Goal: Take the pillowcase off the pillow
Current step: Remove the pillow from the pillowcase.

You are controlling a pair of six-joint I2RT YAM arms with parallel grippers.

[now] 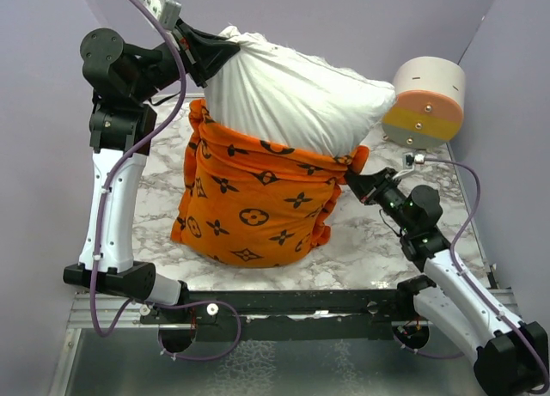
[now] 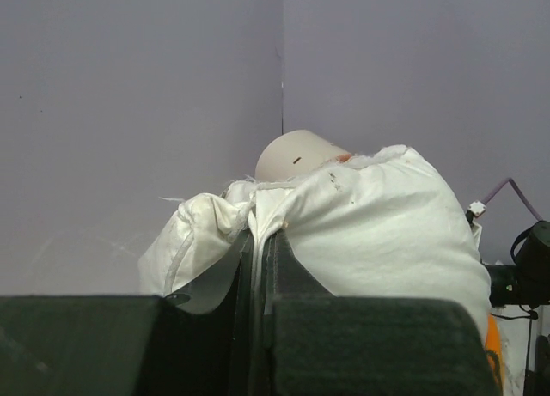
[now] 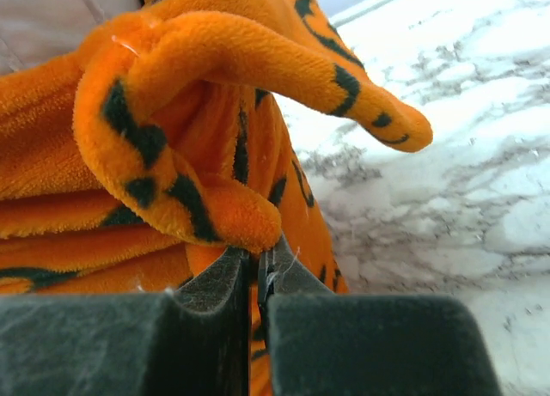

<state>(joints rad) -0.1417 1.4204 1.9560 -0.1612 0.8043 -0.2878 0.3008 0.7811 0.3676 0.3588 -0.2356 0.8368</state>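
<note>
We log pillow (image 1: pixel 292 100): white, plump, upright mid tabletop (image 1: pixel 382 241) | pillowcase (image 1: pixel 249 207): orange, black-patterned, bunched round its lower half

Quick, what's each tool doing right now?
Left tool: closed on a corner of the pillow.
Right tool: closed on the orange pillowcase.

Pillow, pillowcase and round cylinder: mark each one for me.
pillow (image 1: pixel 301 95): top external view, bare white upper face.
pillowcase (image 1: pixel 253 211): top external view, orange patterned front.
round cylinder (image 1: pixel 434 76): top external view, white upper band.
</note>
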